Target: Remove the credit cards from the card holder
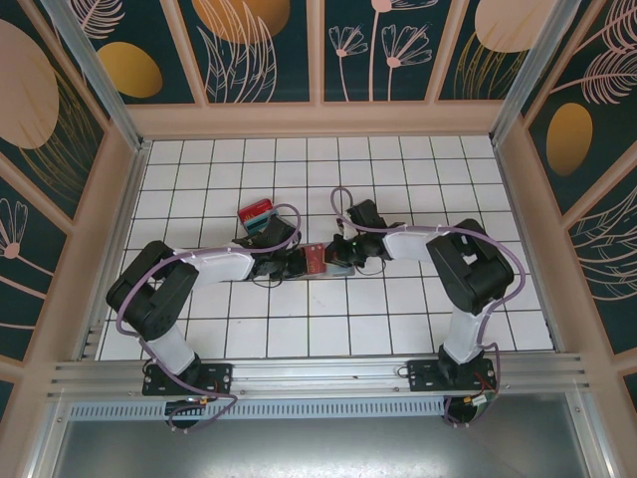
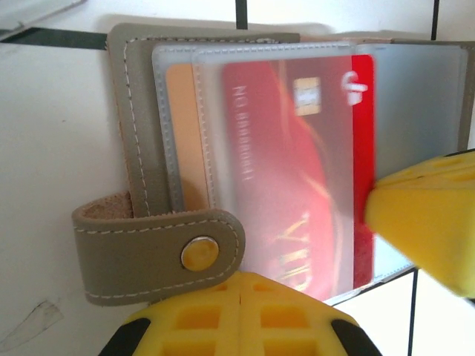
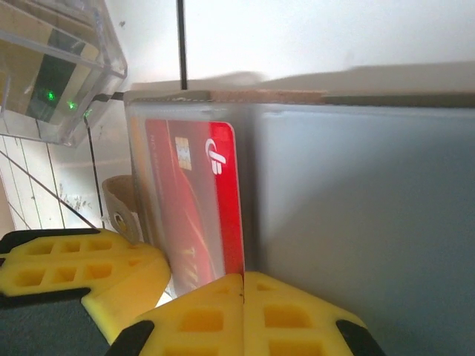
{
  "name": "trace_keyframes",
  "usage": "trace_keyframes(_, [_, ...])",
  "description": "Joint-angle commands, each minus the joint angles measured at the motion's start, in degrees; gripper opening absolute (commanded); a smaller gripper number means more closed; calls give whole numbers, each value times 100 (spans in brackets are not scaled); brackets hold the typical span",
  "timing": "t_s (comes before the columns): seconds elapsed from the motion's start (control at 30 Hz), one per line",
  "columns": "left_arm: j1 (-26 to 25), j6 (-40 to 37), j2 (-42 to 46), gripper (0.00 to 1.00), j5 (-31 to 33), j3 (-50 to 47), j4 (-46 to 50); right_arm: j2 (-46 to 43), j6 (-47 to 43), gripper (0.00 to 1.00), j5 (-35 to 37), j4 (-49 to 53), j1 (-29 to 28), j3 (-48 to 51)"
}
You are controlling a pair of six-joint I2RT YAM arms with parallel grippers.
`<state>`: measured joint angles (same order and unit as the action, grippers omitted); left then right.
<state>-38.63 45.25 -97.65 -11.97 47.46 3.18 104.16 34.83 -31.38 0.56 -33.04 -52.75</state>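
The left gripper (image 2: 241, 288) clamped shut on the holder (image 2: 137, 111) (steadying it); the right gripper (image 3: 243, 285), at 3 o'clock, pinched the red card (image 3: 228, 211) for pulling out.

- White square-tiled floor (image 1: 418, 169) with dark grout lines, evenly lit, with only soft shadows.
- Dark teal wall panels (image 1: 259, 75) at the back and both sides, printed with peach and gold leaves and flowers.
- Pale beige frame strips (image 1: 318, 119) edging the panels.
- Ribbed silver aluminium rail (image 1: 318, 373) along the near edge, with a dull grey metal sheet (image 1: 318, 448) below it.
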Motion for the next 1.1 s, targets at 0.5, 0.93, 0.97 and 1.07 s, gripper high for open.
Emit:
trace_keyframes(0.5, [-4, -36, -209, 6, -17, 0, 325, 168, -64, 26, -123, -129, 54, -71])
trace_keyframes(0.93, [-10, -78, -198, 6, 27, 9, 372, -161, -134, 0, 140, -55, 341, 319])
trace_keyframes(0.97, [-10, -78, -193, 6, 28, 11, 381, -252, -159, 0, 140, -56, 437, 420])
trace_keyframes(1.07, [-12, -95, -194, 6, 28, 25, 403, -504, -267, 0, 106, -40, 698, 657])
